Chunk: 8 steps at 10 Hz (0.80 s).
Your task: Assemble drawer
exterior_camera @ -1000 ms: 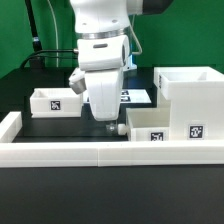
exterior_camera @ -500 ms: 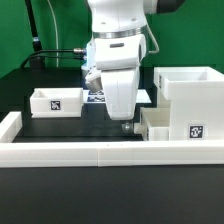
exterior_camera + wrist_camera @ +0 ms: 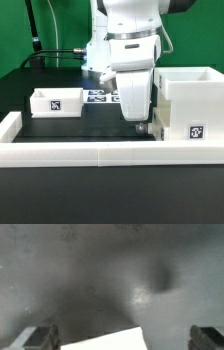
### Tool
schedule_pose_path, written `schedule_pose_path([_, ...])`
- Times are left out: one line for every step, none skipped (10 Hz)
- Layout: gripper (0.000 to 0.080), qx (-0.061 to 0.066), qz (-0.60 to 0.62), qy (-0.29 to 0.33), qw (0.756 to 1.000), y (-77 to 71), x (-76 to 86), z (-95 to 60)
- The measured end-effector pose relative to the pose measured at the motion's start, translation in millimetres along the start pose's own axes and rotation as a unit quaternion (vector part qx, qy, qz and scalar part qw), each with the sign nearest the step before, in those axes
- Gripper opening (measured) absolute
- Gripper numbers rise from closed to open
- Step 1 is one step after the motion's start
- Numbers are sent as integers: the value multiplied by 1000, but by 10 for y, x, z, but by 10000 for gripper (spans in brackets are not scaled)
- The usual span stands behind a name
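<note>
1. Starting at the front: a long low white rail (image 3: 100,150) across the black table (image 3: 60,126), with a short return up the exterior view's left.
2. Just behind it, the gripper (image 3: 141,122), hanging straight down under the bulky white arm (image 3: 130,40), tips low, close to the table.
3. Seen from the wrist: dark fingers (image 3: 38,339) at opposite edges, jaws spread wide, nothing clamped; only a white corner (image 3: 105,341) poking in between, clear of both pads, over blurry grey.
4. Beside the tips, toward the exterior view's right, a sliver of a white drawer box (image 3: 160,122), tucked into the drawer case and mostly hidden inside it; cannot tell how far in.
5. Now the drawer case (image 3: 190,95) itself: tall, white, open-topped, thick-walled, upright at the exterior view's right, a black-and-white tag (image 3: 196,130) on its front face, base right behind the rail.
6. Over on the exterior view's left, well apart, a second small drawer box (image 3: 55,101): white, shallow, open top up, own tag facing the camera.
7. Farther back, the marker board (image 3: 100,97), flat on the table, half covered by the arm.
8. Last, a green backdrop (image 3: 40,25) with black cables (image 3: 36,45).
</note>
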<state>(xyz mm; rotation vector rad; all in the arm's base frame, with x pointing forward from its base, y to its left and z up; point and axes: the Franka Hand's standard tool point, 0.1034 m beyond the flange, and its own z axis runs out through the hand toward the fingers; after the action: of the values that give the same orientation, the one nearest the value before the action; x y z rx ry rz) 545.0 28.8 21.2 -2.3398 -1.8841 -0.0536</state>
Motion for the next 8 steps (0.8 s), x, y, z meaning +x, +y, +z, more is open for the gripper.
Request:
schedule_pose_path([649,0,1,0,1000,2,-7,-3])
schedule_pose_path([649,-1,4,-1,1000,10,-48,-13])
schedule_pose_path([649,-1,10,-2,1000,-6,-122,-27])
schedule_pose_path([649,-1,17,-4,1000,-46,-226,-72])
schedule_pose_path([649,-1,24,-6,1000,-98,-324,-122])
schedule_pose_path([649,-1,30,-9,1000,-170,-424,-160])
schedule_pose_path([649,-1,31,-12,999,-235,-524,-218])
schedule_pose_path([649,-2,32,-14,999,-297,-639,-285])
